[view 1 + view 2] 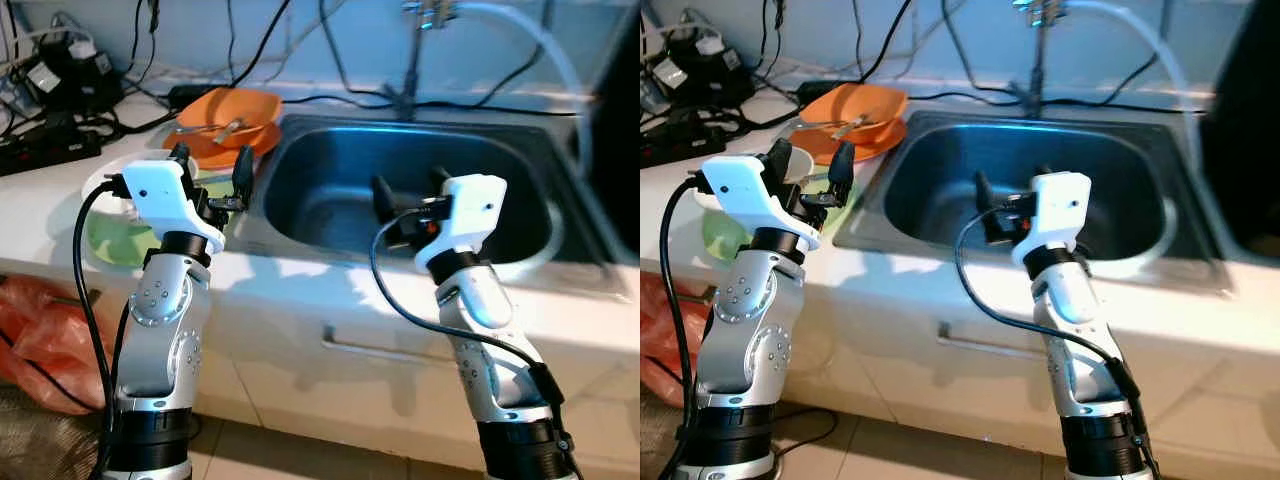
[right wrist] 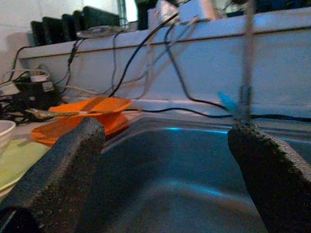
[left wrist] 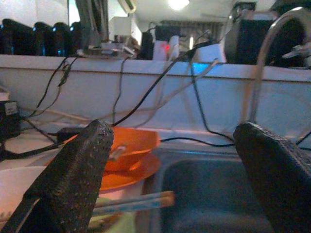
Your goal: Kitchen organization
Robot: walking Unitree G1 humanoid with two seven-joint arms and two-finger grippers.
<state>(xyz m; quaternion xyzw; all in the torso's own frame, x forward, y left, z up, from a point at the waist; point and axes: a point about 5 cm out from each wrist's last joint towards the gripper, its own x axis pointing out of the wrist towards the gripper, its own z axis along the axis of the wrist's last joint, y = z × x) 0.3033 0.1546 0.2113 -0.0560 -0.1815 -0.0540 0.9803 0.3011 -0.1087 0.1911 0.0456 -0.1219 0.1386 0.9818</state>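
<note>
An orange bowl (image 1: 232, 112) holding a spoon sits on an orange plate (image 1: 205, 148) on the counter, just left of the steel sink (image 1: 300, 215). Nearer me lie a white bowl (image 1: 104, 178) and a light green plate (image 1: 112, 240) with chopsticks (image 3: 133, 201). My left gripper (image 1: 210, 165) hovers open above the green plate, short of the orange dishes, fingers empty. My right gripper (image 1: 410, 185) is open over the sink basin, holding nothing.
A faucet (image 1: 412, 60) with a white hose rises behind the sink. Black cables, a power strip (image 1: 45, 150) and adapters crowd the counter's back left. An orange bag (image 1: 40, 330) hangs below the counter at left. A drawer handle (image 1: 385, 350) runs below the counter edge.
</note>
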